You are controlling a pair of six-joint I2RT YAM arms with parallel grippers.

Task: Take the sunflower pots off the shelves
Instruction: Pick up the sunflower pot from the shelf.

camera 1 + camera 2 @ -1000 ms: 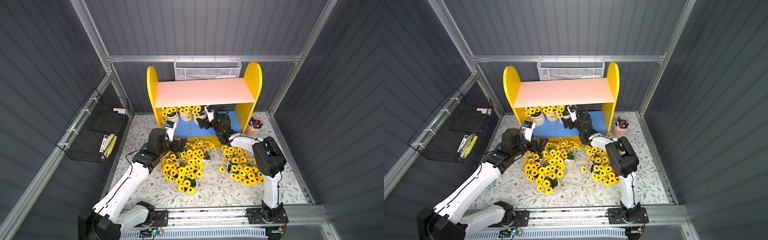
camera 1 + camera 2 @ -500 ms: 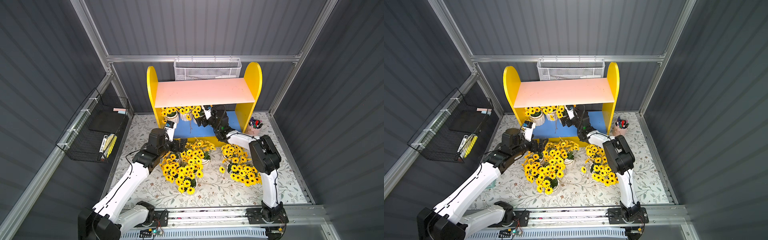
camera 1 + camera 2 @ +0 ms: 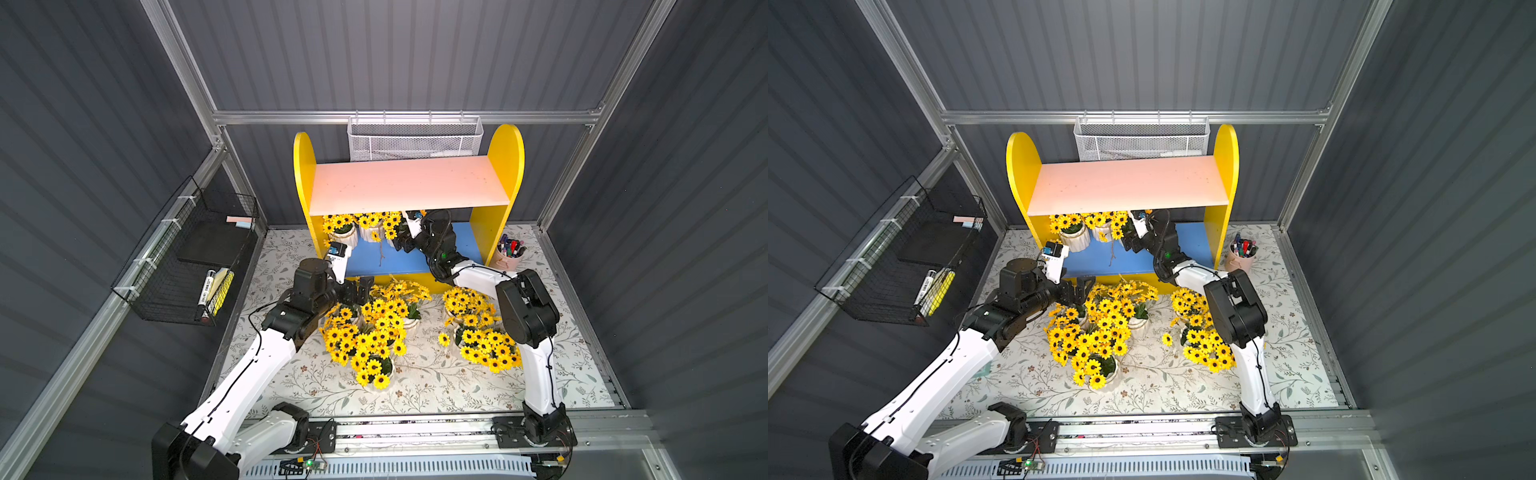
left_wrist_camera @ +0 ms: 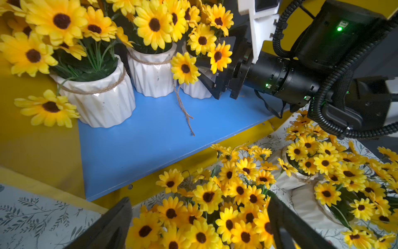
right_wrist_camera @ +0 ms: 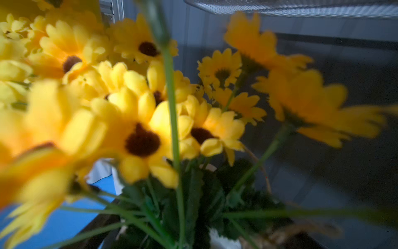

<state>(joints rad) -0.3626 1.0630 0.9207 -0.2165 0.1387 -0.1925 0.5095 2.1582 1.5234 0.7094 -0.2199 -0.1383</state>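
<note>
Right gripper (image 3: 402, 244) is deep under the pink upper board (image 3: 409, 189) of the shelves (image 3: 305, 178), jaws apart and straddling the rightmost of three sunflower pots (image 4: 195, 91) standing on the blue lower board (image 4: 163, 138). From the left wrist view one finger sits in front of that pot's wall and the other is behind the blossoms; whether either pad is touching yet, I cannot tell. Its own wrist view is no help, just blurred petals and stems filling the lens. Left gripper (image 4: 199, 202) hangs with jaws wide, holding nothing, just above the flowers of the pots already down on the table (image 3: 419, 395), right at the front edge of the shelves.

Now the dangers. That pot stands just beside the middle pot (image 4: 151, 75), and their flowers mingle, so a sideways drag could tip the neighbour. A loose tail of twine (image 4: 183, 107) trails across the blue board; I can't tell which pot it belongs to, and it could catch. Lift too early and the blossoms crush against the pink board, so I'd judge it wants to slide forward first. And the way out is busy: the left gripper and a crowd of pots (image 3: 376, 332) sit just in front, so a hasty exit could knock one over.
</note>
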